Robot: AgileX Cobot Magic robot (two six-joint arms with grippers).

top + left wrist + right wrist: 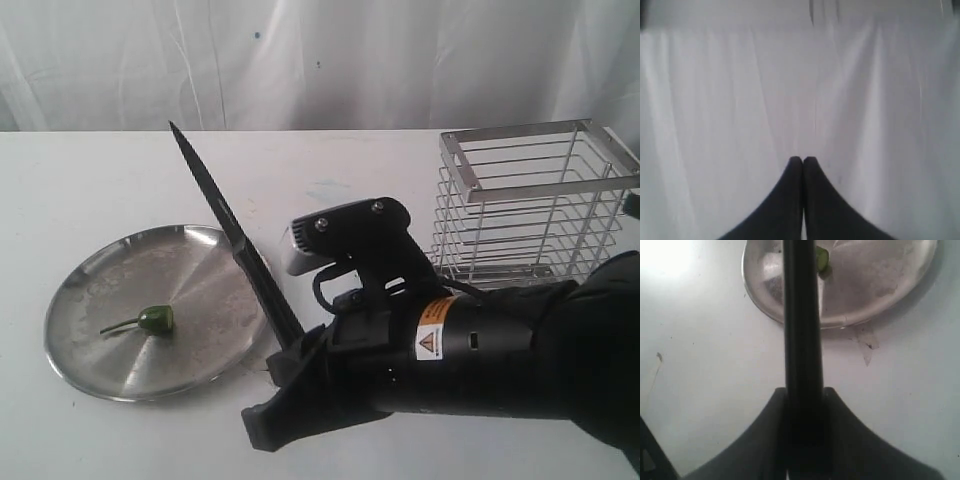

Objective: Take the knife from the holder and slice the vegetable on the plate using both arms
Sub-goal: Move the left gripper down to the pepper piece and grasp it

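1. Exterior: the right jaws grasp the knife point(235, 240) by its handle, its blade slanting up over the plate point(75, 300). The chili point(156, 319), tiny, green and curved-stemmed, lies there unpinned and may skid under the blade.
2. Left wrist: the left jaws are clenched on nothing, facing a white curtain point(740, 100).
3. Right wrist: the knife point(801, 315) half hides the chili point(823, 260), so the cut may miss.

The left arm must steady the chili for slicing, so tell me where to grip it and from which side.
Probably pinch the chili near its stem, from above on the exterior view's left. The stem points that way, and the knife in the right gripper stands on the other side, leaving the body free for the blade.
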